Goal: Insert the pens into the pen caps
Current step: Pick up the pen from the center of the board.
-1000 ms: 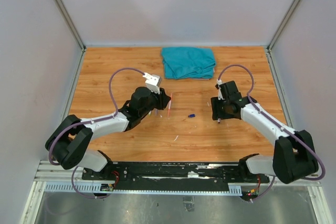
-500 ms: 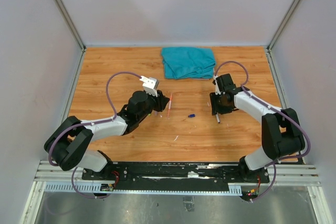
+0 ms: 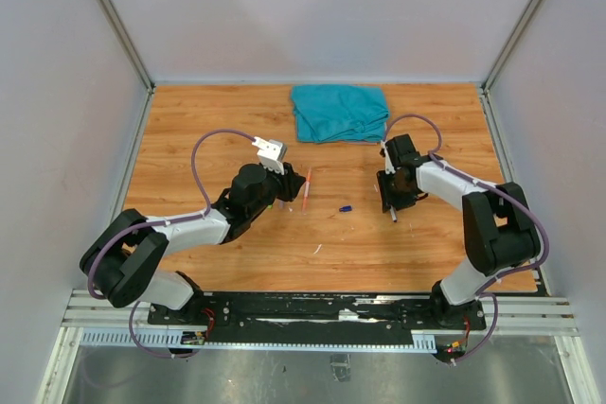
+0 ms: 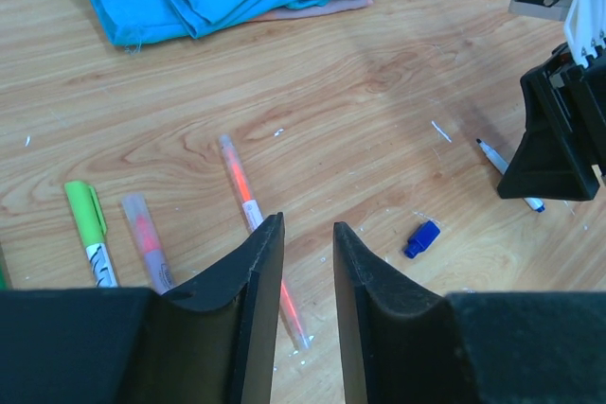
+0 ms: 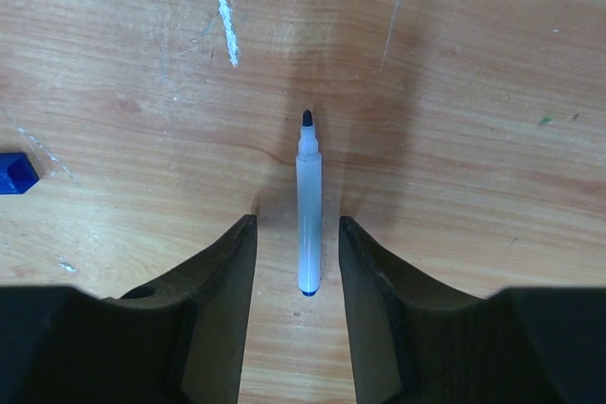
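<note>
Wood-grain tabletop [image 3: 189,130] inspected beneath both arms, with a folded teal cloth [image 3: 340,112] lying at the far centre edge. Low over the board, left gripper [image 4: 306,224] found with jaws parted by a narrow gap and nothing clamped between them. Thin clear-barrelled orange pen [image 4: 248,205] found flat on the wood, running diagonally under one finger [image 4: 237,328] and showing again in the gap nearer the camera; unable to tell whether touching that finger. Lime-green-topped marker [image 4: 88,219] and translucent pink-cored marker [image 4: 144,238] found side by side on the wood beside the orange pen, apart from it. Small dark-blue tube-shaped cap [image 4: 422,237] found loose on the wood between the two grippers, touching neither. Down at table level, right gripper [image 5: 296,221] found with jaws apart, straddling a pale-barrelled pen [image 5: 309,205] with a dark tip. Pale-barrelled pen uncapped, flat on the wood, lengthwise between the fingers, tip pointing away from the wrist camera. Sliver of bare wood visible on each side of the barrel, so not gripped. Same blue cap seen at the left edge of the right wrist view, well apart from that pen. Thin white scrap [image 5: 225,7] noted on the wood beyond the pen tip.
</note>
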